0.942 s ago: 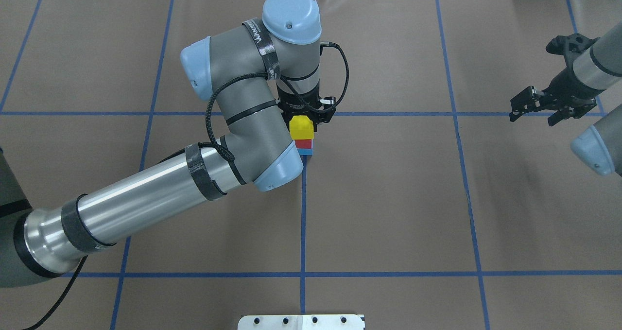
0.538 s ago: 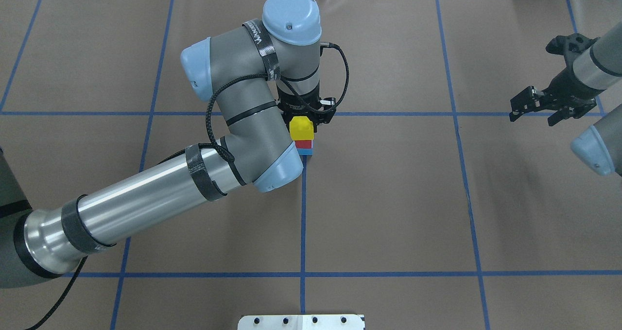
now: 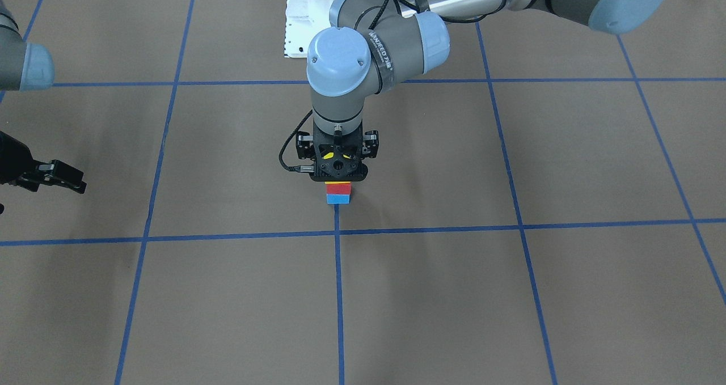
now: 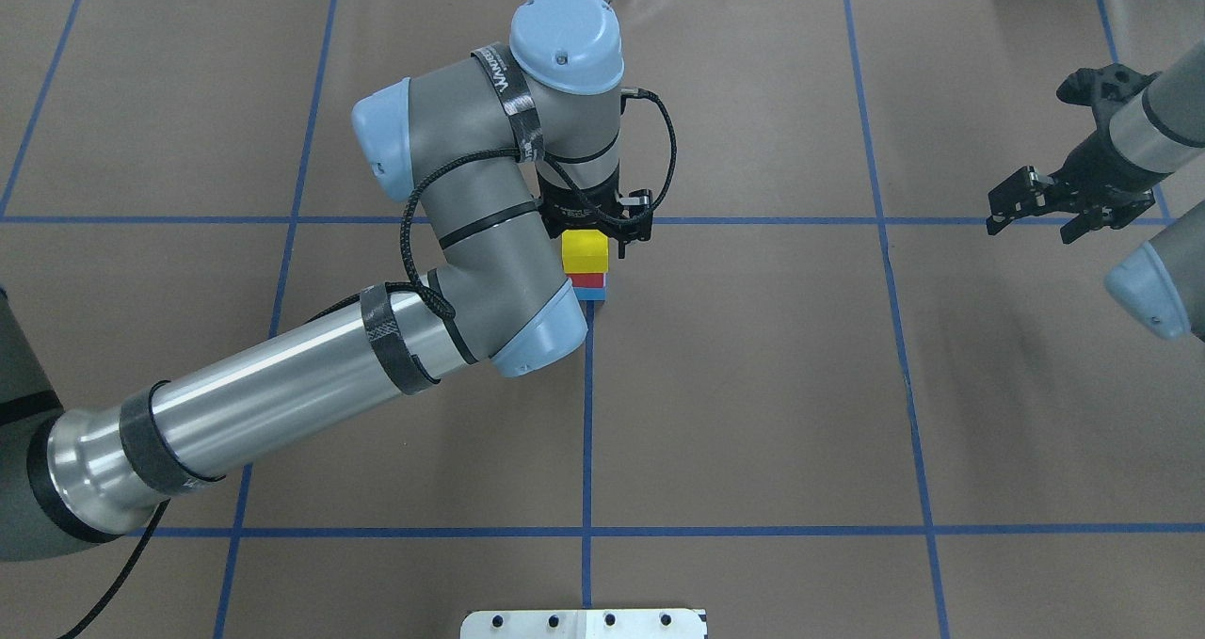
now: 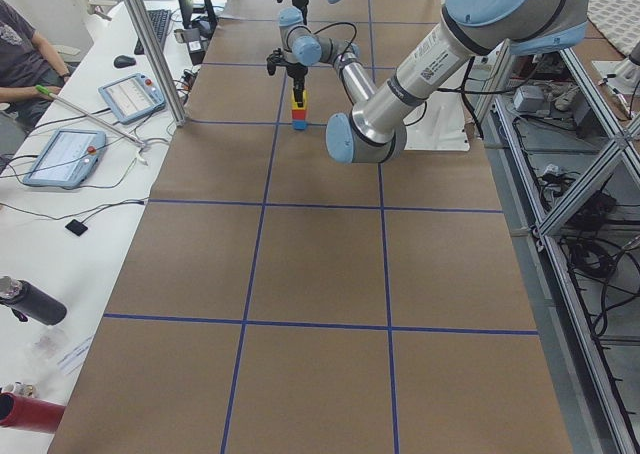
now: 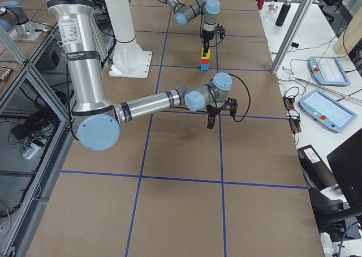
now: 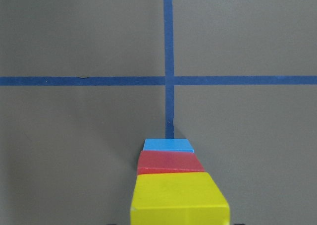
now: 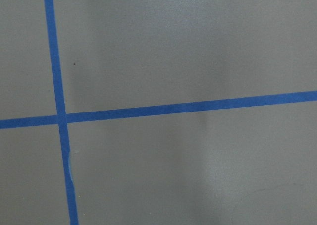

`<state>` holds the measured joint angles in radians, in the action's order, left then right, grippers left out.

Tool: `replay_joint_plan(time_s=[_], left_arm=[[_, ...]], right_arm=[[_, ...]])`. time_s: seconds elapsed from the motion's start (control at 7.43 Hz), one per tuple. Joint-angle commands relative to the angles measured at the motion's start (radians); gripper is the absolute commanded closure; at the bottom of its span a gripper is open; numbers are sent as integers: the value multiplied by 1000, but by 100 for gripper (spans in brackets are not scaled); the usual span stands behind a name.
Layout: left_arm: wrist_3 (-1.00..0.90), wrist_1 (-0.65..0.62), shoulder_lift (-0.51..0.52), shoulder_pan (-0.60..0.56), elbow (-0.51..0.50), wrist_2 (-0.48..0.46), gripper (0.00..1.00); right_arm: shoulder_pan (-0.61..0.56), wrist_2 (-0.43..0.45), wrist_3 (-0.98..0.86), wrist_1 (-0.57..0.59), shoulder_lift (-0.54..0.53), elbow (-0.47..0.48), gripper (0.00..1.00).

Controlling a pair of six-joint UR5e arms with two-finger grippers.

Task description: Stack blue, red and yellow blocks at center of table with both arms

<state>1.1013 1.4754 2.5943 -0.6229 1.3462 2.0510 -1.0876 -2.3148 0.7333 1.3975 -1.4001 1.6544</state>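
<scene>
The three blocks stand as one stack by the centre tape crossing of the table [image 4: 753,385]: blue block [image 4: 592,294] at the bottom, red block [image 4: 589,280] in the middle, yellow block [image 4: 584,250] on top. In the left wrist view the yellow block [image 7: 179,197] is nearest, with the red block [image 7: 170,162] and blue block [image 7: 168,145] beyond it and no finger touching them. My left gripper [image 3: 338,172] hangs straight over the stack, open, and hides the yellow block from the front. My right gripper [image 4: 1036,220] is open and empty at the far right.
The white pedestal base [image 4: 584,623] sits at the near table edge. In the exterior left view a side bench holds tablets [image 5: 65,157], and a person [image 5: 22,49] sits there. The right wrist view shows only brown surface and blue tape lines [image 8: 173,107].
My left gripper has opened wider above the stack while the yellow block stays put on the red one. The right arm has not moved.
</scene>
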Motion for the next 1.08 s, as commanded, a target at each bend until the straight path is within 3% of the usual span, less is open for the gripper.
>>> replay_joint_plan(time_s=[0.0,0.4,0.67,0.94], left_arm=[[-1,-1,0,0,4,0,1],[0,-30,-20,-12,82,3,1],[-20,-111,-174,-58,308,6,1],[-247,-165,-360,-159,474,8,1]], right_arm=[[0,0,0,0,1,-2,1],[0,0,-3,0,1,-4,1],[-18,0,-23,0,0,-11,1],[-79,-15,-93,3,-5,-33,1]])
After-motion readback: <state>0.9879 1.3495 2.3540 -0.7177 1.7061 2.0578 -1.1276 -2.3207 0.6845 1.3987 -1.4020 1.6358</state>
